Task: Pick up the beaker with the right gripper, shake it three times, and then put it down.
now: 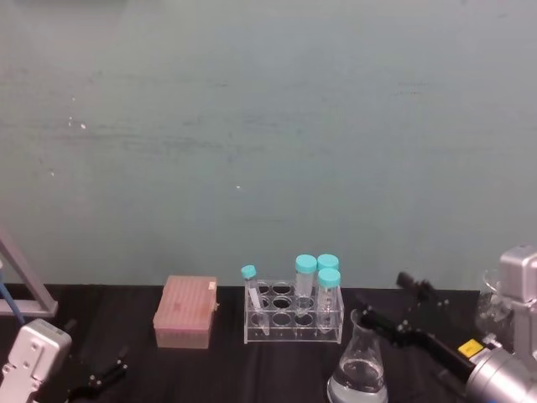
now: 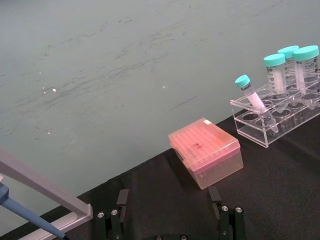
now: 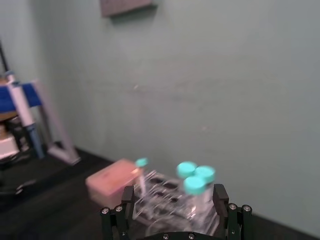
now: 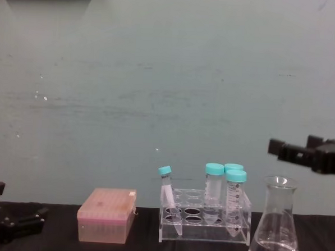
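Beaker [image 1: 359,369] in the head view stands on the surface [image 1: 138,357] just right of the rack [image 1: 294,312] and nearer the robot, with clear liquid in its base. The right gripper [image 1: 393,300] reaches in from the right of the rack with its fingers spread. One finger is close beside the beaker's neck, and I judge that it is not gripping.

The left gripper [image 1: 102,376] lies low, well left of the rack, beyond the box [image 1: 186,312].

In the left wrist view, the left gripper [image 2: 170,212] has its fingers released and holds nothing. The box sits between it and the rack.

In the right wrist view, the right gripper's fingers are apart with nothing clamped. The rack and its teal caps show beyond them.

In the chest view, the right gripper hangs up and to the right of the rack, above the beaker's rim. The beaker rests on the surface.

By my reading, no step is done yet. Grasping, lifting, three shakes and setting down all remain.
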Available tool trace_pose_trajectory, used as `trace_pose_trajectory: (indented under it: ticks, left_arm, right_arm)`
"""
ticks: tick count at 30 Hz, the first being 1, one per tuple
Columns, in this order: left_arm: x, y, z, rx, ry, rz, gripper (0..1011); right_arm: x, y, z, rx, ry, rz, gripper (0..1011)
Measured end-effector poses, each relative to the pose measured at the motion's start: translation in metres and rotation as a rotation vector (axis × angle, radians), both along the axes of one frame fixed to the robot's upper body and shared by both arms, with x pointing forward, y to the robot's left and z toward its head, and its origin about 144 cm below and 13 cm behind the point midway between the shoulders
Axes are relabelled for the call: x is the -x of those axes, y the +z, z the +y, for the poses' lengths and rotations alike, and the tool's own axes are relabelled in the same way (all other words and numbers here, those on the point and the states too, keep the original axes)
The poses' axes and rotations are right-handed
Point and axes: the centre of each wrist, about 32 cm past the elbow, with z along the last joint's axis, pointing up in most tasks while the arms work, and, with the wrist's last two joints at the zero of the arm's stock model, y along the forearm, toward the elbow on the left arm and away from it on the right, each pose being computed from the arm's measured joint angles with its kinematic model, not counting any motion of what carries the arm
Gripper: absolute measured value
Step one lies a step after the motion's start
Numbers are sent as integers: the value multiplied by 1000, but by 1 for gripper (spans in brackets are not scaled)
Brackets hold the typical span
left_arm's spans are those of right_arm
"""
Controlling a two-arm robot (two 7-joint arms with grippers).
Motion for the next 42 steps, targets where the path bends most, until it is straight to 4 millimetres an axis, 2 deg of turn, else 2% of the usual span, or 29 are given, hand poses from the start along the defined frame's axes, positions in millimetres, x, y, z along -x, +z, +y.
trace_pose_trajectory:
  ticks: [7, 42]
  left_arm:
    - [0, 0, 0, 0, 0, 0, 1000]
    - [0, 0, 0, 0, 0, 0, 1000]
  right_arm:
    - [1, -4, 4, 16, 39, 55, 1003]
    - [1, -29, 12, 77, -17, 145, 1002]
